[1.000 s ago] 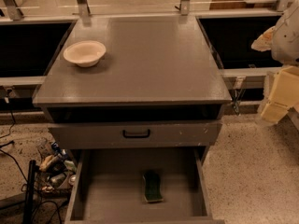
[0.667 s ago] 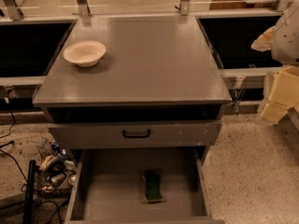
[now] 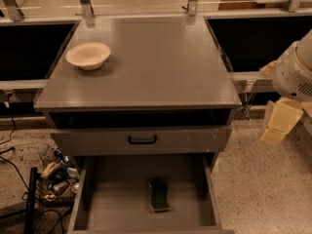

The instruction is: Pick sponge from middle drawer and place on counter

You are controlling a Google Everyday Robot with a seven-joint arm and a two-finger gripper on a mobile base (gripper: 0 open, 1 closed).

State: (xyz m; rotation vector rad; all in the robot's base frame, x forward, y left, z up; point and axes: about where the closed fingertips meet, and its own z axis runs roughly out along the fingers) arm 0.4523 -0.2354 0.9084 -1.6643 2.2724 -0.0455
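Note:
A small sponge [image 3: 159, 195], dark green on top with a yellow edge, lies flat on the floor of the pulled-out middle drawer [image 3: 117, 199], slightly right of its centre. The grey counter [image 3: 161, 67] spreads above it. My gripper [image 3: 279, 125], pale yellow below a white arm housing, hangs at the right edge of the view. It is off to the side of the cabinet, higher than the counter top, above the floor and far from the sponge.
A cream bowl [image 3: 88, 55] stands on the counter's left rear part. Between the counter and the open drawer sits a closed drawer front with a black handle [image 3: 142, 140]. Cables and clutter [image 3: 56, 177] lie on the floor at left beside a black post [image 3: 30, 199].

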